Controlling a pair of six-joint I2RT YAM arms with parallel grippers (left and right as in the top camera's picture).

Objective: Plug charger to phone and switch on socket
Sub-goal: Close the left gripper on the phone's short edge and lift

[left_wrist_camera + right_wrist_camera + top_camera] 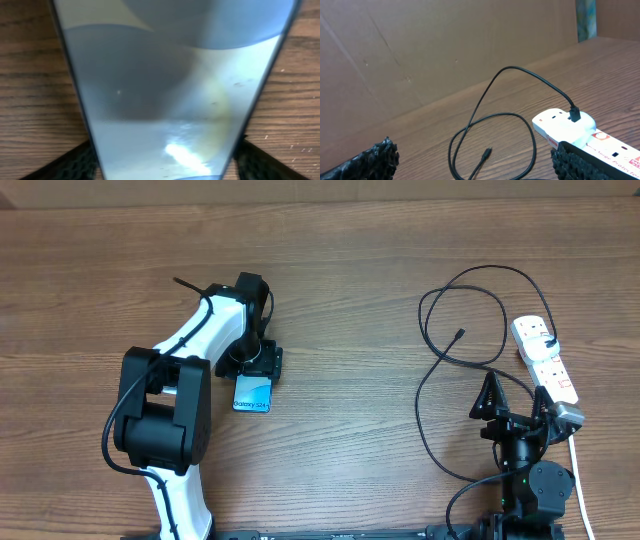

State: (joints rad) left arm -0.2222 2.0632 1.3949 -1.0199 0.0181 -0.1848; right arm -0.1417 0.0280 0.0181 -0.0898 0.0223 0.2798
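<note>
Light-blue "Galaxy S24" slim phone (165, 90) lies on the table under left gripper (258, 372); right gripper (517, 400) gapes beside white socket strip (545, 355), thin black charger (512, 67) plugged in.

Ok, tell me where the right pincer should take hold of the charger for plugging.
Grip the charger just behind its connector tip, bringing the right pincer down from above to close across the cable. That end lies loose and flat on the table; the plug end already sits in the socket.
</note>
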